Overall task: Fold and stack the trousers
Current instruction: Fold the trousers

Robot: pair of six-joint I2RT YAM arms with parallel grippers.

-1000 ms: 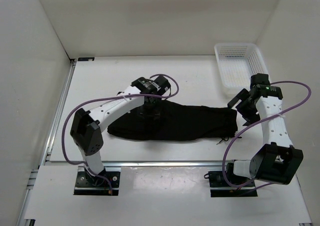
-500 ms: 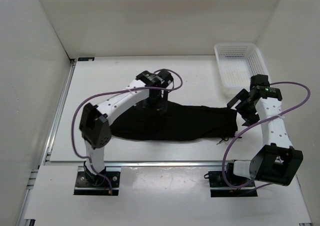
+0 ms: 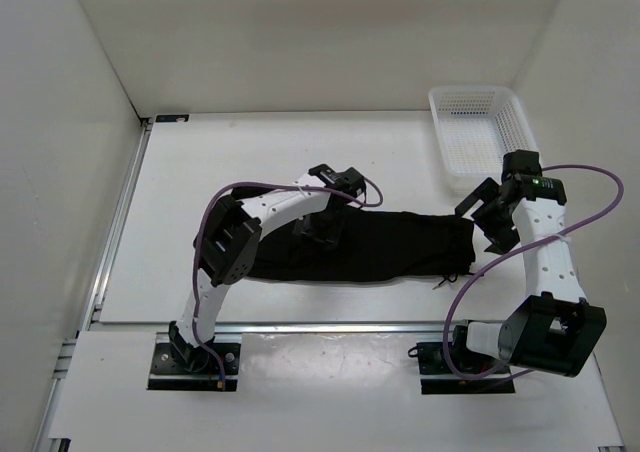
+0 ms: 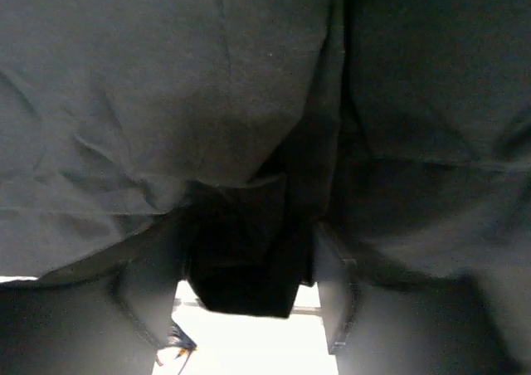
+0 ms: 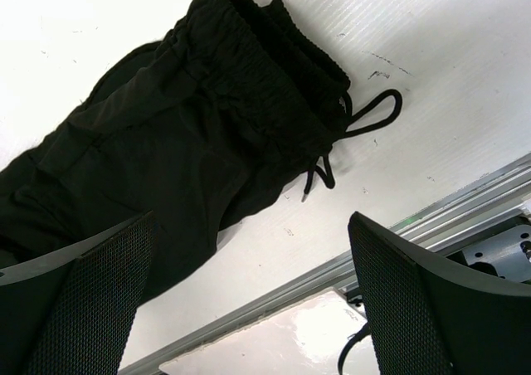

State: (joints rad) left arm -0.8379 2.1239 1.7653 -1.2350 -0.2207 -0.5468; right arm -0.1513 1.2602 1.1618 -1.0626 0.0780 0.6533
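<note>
The black trousers (image 3: 400, 247) lie stretched left to right across the table's middle. Their waistband and drawstring are at the right end (image 5: 274, 101). My left gripper (image 3: 325, 227) is down on the left half of the cloth. In the left wrist view it (image 4: 249, 236) is partly open around a bunched fold of the trousers (image 4: 241, 267), and black cloth fills the rest of that view. My right gripper (image 3: 494, 217) hovers just right of the waistband. It (image 5: 249, 226) is open and empty, its mesh pads (image 5: 83, 300) wide apart.
A white mesh basket (image 3: 480, 127) stands at the back right, close behind the right gripper. White walls close in the table on the left, back and right. A metal rail (image 3: 330, 324) runs along the near edge.
My left gripper has moved right along the trousers. The left elbow has swung right. The right arm has hardly moved.
</note>
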